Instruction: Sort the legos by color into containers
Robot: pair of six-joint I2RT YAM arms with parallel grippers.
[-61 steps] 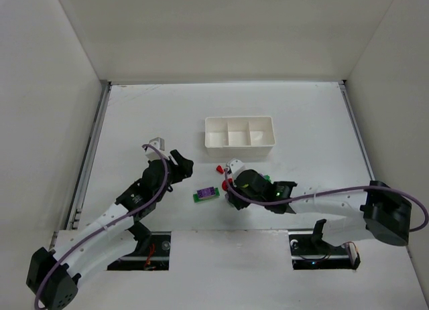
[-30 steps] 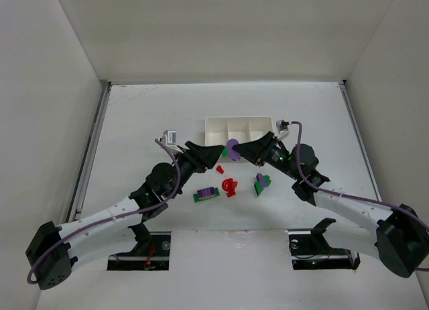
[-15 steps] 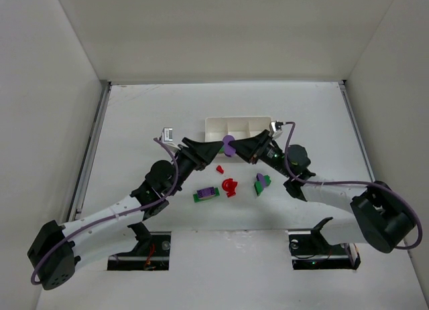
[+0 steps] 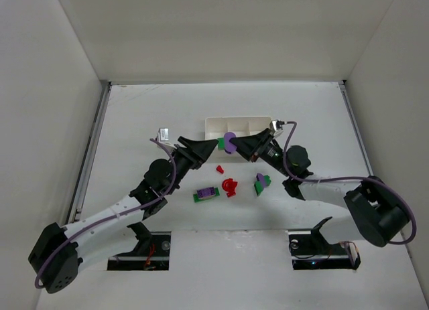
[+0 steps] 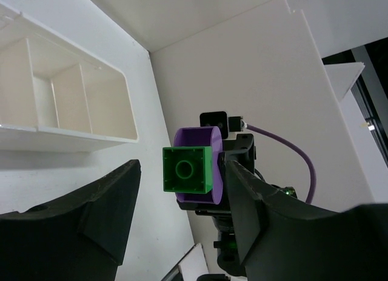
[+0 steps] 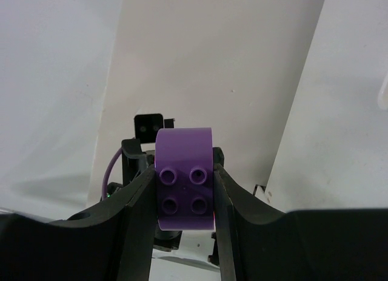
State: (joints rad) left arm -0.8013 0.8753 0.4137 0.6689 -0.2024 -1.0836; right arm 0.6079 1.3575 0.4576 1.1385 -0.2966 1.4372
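- Separating looks pending: a purple brick [image 6: 185,172] is pinched by the right fingers [image 6: 138,202], with a green brick [image 5: 187,169] stuck on its face. The pair is held off the bench [image 4: 134,109], near the front wall of the tray [image 5: 112,105].
- The left fingers [image 5: 106,208] are spread either side of the green brick, and no contact is seen (gap on both sides).
- Risk: if closed off-centre, the green brick could be levered sideways and the purple one twisted out of the right pinch, so either piece could be dropped.
- Risk: if the stud joint gives suddenly, a brick could be flung among the loose legos [image 4: 230,186] or into a wrong compartment.
- Risk: fingertip collision, given how closely the two arms are nosed together.
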